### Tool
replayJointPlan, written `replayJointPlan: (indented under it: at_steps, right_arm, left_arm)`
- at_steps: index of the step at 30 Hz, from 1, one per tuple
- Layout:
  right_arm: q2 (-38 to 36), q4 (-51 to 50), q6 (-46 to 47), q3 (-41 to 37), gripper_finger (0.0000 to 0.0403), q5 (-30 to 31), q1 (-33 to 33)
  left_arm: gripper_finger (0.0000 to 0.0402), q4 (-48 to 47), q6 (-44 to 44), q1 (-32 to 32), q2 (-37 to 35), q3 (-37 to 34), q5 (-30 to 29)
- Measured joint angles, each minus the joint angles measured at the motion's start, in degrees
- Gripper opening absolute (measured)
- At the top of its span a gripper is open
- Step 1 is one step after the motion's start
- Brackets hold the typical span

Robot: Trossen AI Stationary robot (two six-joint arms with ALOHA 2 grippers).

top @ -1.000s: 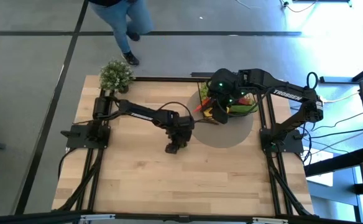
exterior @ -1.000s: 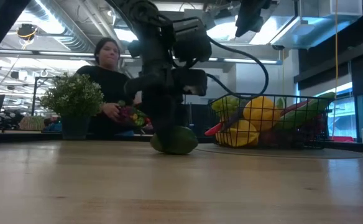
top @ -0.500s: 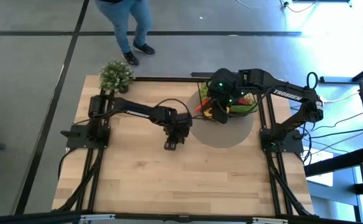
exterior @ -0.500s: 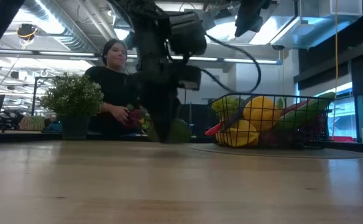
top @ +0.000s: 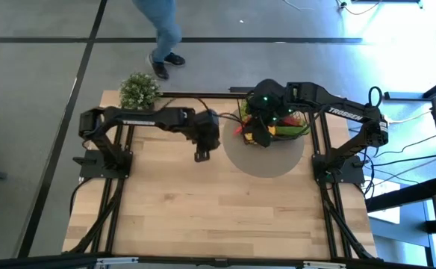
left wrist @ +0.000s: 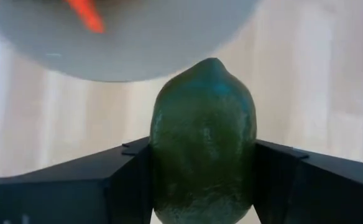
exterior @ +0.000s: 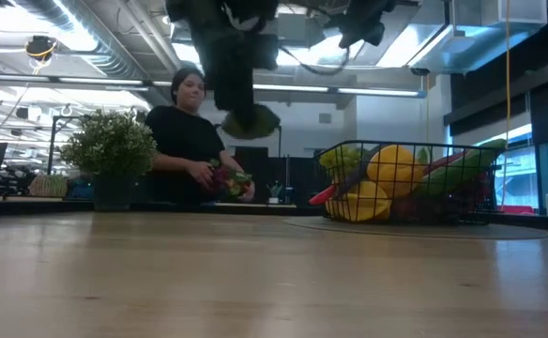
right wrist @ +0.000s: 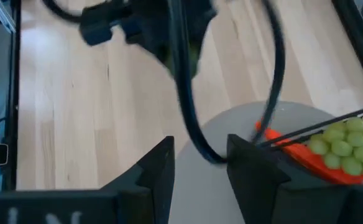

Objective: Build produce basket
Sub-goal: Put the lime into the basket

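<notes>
My left gripper (left wrist: 203,186) is shut on a green avocado (left wrist: 203,134) and holds it high above the table (exterior: 249,120), left of the basket. The black wire basket (exterior: 407,183) stands at the far right on a grey round mat (top: 266,163). It holds yellow fruit, green grapes (right wrist: 340,146), an orange piece and other produce. My right gripper (right wrist: 197,165) hangs open above the basket's left rim (top: 257,138), with nothing between its fingers. My left gripper pinches the avocado by its two opposite sides (left wrist: 161,163) between its two fingers, around the broad part. The fingers slant downward, and the narrow end (left wrist: 212,65) points away from them. The avocado hangs clear of the table.
A bushy potted plant (top: 139,90) stands at the table's far left corner. Beyond the far edge a person (exterior: 191,141) holds something purple. The near half of the wooden table (top: 225,217) is bare.
My left gripper has risen and gone toward the table's far edge with the avocado. The avocado lay on the table a second ago and now hangs well clear of it. The person behind the table has walked to the right.
</notes>
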Motion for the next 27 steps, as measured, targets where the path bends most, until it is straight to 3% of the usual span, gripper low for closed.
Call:
replayJointPlan:
  at_steps: [6, 13, 20, 27]
  right_arm:
    - [-0.5, -0.7, -2.1, 0.0, 0.0138, -3.8, 0.0]
    - [-5.5, -0.1, -5.0, 0.0, 0.0138, -0.7, 0.2]
    - [-10.9, 0.1, -4.8, 0.1, 0.0138, 7.4, 0.2]
    - [-13.6, 0.3, -5.0, 0.1, 0.0138, 9.4, 0.2]
  left_arm:
    - [0.0161, 4.0, -2.5, 3.0, -4.2, 0.0, -1.7]
    - [0.0161, 20.0, -5.9, 6.5, -4.9, 0.0, -1.8]
    - [0.016, 37.8, -10.1, 7.5, -0.2, 0.1, -1.5]
    - [0.016, 52.8, -14.7, 7.5, 8.0, 0.1, 0.7]
